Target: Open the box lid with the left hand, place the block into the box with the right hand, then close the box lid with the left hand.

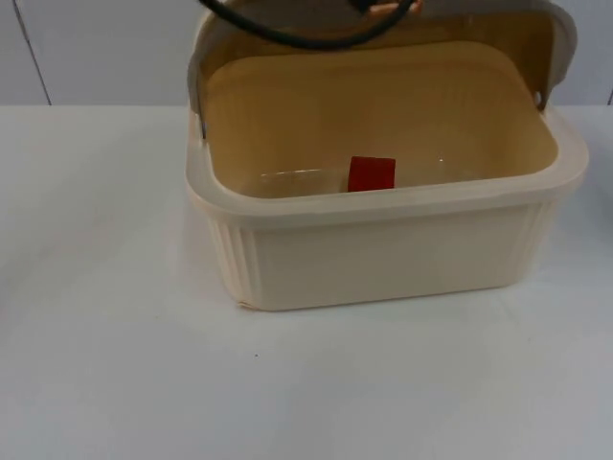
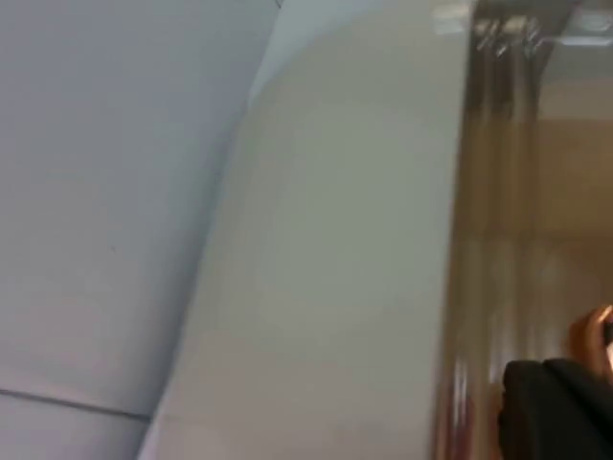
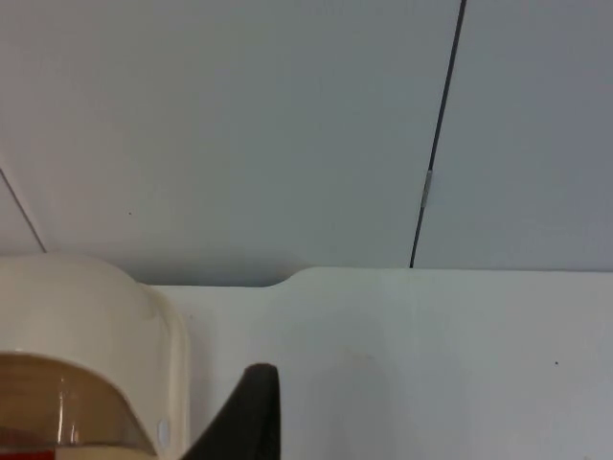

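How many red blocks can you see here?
1. The red block lies on the floor of the open cream box, near its front wall. The front wall hides part of the floor, so another could lie unseen there.

I see my left hand's black fingertip [image 2: 551, 412] pressed close against the raised cream plastic box lid [image 2: 326, 268], while my right hand's black fingertip [image 3: 244, 417] hangs above the white counter [image 3: 431, 364] beside it.

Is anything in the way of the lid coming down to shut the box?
Nothing visible. The lid stands raised behind the box, and the red block lies low on its floor, below the rim.
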Controlling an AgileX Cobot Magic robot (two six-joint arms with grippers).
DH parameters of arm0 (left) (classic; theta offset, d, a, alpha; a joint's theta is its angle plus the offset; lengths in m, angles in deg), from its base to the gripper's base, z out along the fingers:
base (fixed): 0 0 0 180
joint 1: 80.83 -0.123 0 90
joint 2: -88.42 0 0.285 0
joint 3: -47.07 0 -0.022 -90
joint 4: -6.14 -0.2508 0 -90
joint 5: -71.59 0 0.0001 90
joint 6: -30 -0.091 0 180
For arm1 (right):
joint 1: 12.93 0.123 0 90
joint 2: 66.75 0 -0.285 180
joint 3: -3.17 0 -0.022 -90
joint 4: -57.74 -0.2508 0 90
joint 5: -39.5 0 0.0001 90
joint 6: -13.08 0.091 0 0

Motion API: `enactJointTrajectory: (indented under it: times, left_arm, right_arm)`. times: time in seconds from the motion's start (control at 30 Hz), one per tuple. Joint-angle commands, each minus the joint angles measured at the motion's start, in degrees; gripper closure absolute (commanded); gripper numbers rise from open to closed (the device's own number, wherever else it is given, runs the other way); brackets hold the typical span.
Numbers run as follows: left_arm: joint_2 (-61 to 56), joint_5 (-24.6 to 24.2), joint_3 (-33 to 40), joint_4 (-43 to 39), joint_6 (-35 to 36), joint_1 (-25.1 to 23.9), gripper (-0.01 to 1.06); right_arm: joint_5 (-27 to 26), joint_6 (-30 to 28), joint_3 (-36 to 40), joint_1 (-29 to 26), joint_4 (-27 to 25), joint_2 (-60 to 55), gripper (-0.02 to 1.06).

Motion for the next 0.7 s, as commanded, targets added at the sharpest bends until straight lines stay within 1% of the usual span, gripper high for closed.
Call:
enactJointTrajectory:
  times: [0.0, 0.07, 0.47, 0.6, 0.67]
  left_arm:
    - [-1.0, 0.4, 2.6, -0.3, 0.2, 0.9, 1.05]
    - [-1.5, 1.7, 5.1, -0.5, -0.5, 2.0, 1.05]
    - [-2.4, 1.5, 5.4, -0.5, 0.3, 4.6, 1.05]
    - [-2.8, 1.8, 7.5, -0.2, 0.3, 4.8, 1.05]
    - [-3.6, 3.8, 10.0, 0.0, 0.4, 4.8, 1.05]
  right_arm:
    - [-0.3, -0.4, -0.2, -0.3, -0.1, 0.5, 0.00]
    - [-0.3, -0.4, -0.2, -0.3, -0.1, 0.5, 0.00]
    - [0.0, -0.4, -0.2, -0.3, -0.2, 0.5, 0.00]
    - [0.2, -0.4, -0.2, -0.3, -0.2, 0.5, 0.00]
    - [0.2, -0.4, -0.2, -0.3, -0.2, 0.5, 0.00]
